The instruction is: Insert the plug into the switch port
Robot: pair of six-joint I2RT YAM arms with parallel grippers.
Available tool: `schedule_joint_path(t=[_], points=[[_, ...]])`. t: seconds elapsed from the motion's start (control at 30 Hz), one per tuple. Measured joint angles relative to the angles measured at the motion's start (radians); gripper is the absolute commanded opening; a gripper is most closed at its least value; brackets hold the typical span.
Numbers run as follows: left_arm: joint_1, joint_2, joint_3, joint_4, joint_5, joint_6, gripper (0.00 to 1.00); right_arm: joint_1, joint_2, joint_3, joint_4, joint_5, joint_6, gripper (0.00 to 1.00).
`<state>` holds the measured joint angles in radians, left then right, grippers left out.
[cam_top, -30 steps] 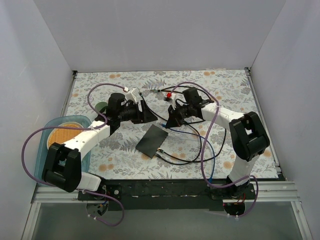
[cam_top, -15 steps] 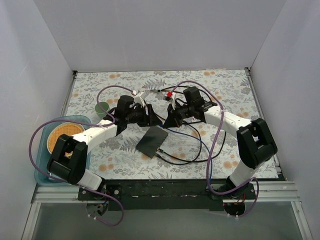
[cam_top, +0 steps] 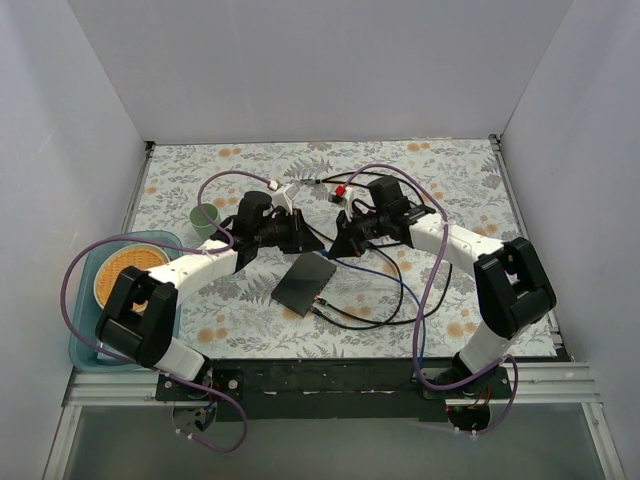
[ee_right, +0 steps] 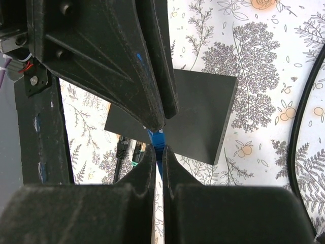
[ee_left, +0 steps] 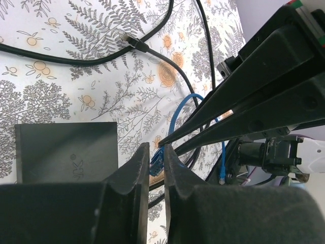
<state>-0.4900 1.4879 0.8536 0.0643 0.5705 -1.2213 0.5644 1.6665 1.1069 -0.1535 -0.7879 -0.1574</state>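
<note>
The blue plug (ee_left: pixel 156 162) hangs above the table between both grippers. My left gripper (ee_left: pixel 156 150) is shut on it, and in the right wrist view my right gripper (ee_right: pixel 158 148) is also shut on the plug (ee_right: pixel 157 138), with its blue cable running down between the fingers. From above, the left gripper (cam_top: pixel 312 243) and right gripper (cam_top: pixel 335 245) meet tip to tip just behind the flat dark grey switch (cam_top: pixel 305 282). The switch (ee_right: pixel 203 109) lies flat below them. Two black plugs (ee_right: pixel 122 147) sit along one long edge; the switch port itself is not visible.
A green cup (cam_top: pixel 205 217) stands at the left, and a teal tray (cam_top: pixel 85 300) with an orange plate sits near the left arm's base. Black cables (cam_top: pixel 370 312) loop to the right of the switch. A small red-and-white part (cam_top: pixel 340 189) is mounted on the right gripper.
My left arm has swung right to meet the right gripper, and its jaws have gone from open to shut on the blue plug. The right gripper has stayed shut.
</note>
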Motion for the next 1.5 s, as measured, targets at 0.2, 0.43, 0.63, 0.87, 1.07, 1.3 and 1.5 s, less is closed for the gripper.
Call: schedule_joint_path(t=[0.2, 0.43, 0.63, 0.87, 1.07, 1.3, 1.5], points=[[-0.008, 0.001, 0.008, 0.008, 0.003, -0.019, 0.00, 0.001, -0.048, -0.022, -0.002, 0.045, 0.012, 0.01], [-0.009, 0.001, 0.032, -0.005, -0.010, -0.069, 0.00, 0.017, -0.122, -0.042, 0.023, 0.165, 0.050, 0.56], [-0.010, 0.005, 0.045, -0.106, -0.050, -0.133, 0.00, 0.064, -0.283, -0.132, 0.078, 0.365, 0.053, 0.75], [-0.010, 0.007, 0.093, -0.187, -0.082, -0.194, 0.00, 0.247, -0.367, -0.155, 0.125, 0.649, -0.003, 0.70], [-0.010, 0.007, 0.105, -0.220, -0.093, -0.216, 0.00, 0.290, -0.324, -0.155, 0.117, 0.786, -0.034, 0.68], [-0.010, 0.006, 0.105, -0.230, -0.093, -0.220, 0.00, 0.315, -0.312, -0.155, 0.111, 0.874, -0.062, 0.67], [-0.010, 0.005, 0.105, -0.230, -0.093, -0.222, 0.00, 0.322, -0.277, -0.155, 0.110, 0.882, -0.071, 0.65]])
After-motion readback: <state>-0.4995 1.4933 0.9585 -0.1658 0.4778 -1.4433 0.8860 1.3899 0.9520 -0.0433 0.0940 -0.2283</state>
